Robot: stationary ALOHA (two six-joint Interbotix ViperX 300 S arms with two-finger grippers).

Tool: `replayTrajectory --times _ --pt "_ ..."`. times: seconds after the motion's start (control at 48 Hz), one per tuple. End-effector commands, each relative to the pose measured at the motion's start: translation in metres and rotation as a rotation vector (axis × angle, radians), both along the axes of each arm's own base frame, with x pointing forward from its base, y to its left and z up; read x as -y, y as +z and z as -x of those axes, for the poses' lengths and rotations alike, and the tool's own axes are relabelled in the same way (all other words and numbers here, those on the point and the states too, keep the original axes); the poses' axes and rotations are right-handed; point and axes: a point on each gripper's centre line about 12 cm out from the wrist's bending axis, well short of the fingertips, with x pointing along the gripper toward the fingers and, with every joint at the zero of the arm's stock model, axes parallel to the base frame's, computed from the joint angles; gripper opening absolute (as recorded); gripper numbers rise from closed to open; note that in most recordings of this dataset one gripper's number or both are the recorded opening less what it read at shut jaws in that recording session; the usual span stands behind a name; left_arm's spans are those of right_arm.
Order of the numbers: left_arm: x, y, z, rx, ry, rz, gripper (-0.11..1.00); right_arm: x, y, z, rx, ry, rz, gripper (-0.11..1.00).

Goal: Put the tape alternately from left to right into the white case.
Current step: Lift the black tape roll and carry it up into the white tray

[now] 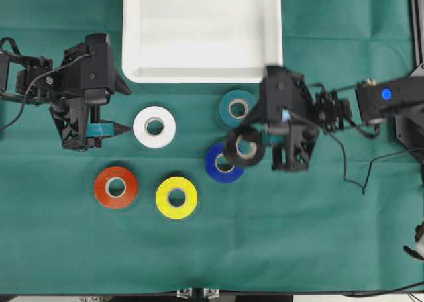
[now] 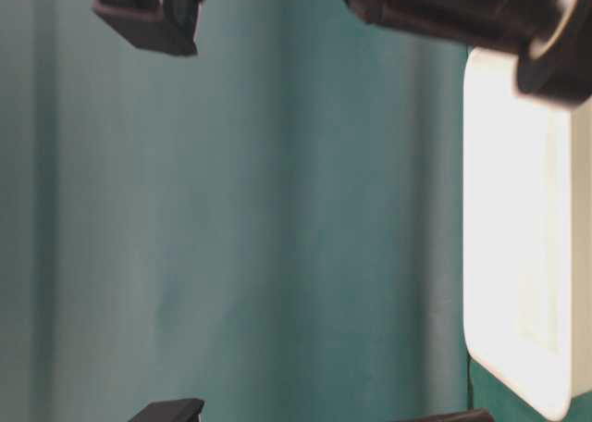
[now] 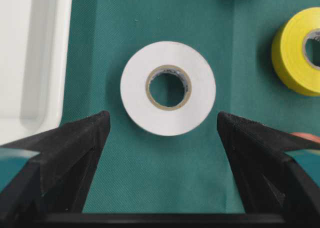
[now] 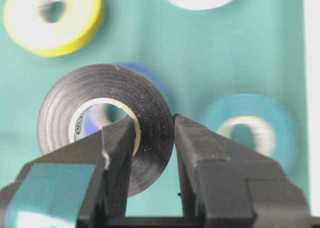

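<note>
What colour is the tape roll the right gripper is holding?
Black, with a pale inner core. The tape roll in the right gripper shows best in the right wrist view.

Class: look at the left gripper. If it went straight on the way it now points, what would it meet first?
Most likely the white tape roll: it lies centred ahead of the open left gripper. Depth is uncertain.

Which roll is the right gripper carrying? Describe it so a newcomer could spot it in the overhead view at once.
Start at the shallow white rectangular plastic case at the top of the green cloth, then drop below its lower right corner to the right gripper. It is shut on the black tape roll, one finger through the core, held above the blue tape roll. It is the only black roll, and the only one off the cloth.
</note>
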Motion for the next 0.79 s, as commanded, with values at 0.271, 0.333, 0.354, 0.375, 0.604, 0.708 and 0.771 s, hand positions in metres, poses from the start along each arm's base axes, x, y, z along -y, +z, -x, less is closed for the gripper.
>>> replayTrajectory --times 0.271,0.333,0.354,0.375,0.604,0.708,0.771 --pt "0.0 0.007 -0.003 0.028 -0.001 0.0 0.61 0.058 0.015 -0.006 0.053 -0.093 0.1 0.24" --pt "0.0 0.007 -0.003 0.028 0.0 0.0 0.61 0.066 0.015 -0.005 0.06 -0.11 0.111 0.24" --pt "0.0 0.007 -0.003 0.028 -0.001 0.0 0.61 0.069 0.016 -0.006 0.062 -0.116 0.114 0.24" --pt "0.0 0.007 -0.003 0.028 0.0 0.0 0.61 0.072 0.016 -0.005 0.063 -0.121 0.117 0.24" --pt "0.0 0.007 -0.003 0.028 -0.001 0.0 0.61 0.103 0.009 -0.001 0.045 -0.179 0.157 0.24" --pt "0.0 0.007 -0.003 0.026 0.0 0.0 0.61 0.119 0.002 -0.001 0.03 -0.211 0.167 0.24" --pt "0.0 0.007 -0.003 0.028 -0.001 0.0 0.61 0.129 -0.004 0.0 0.018 -0.232 0.17 0.24"
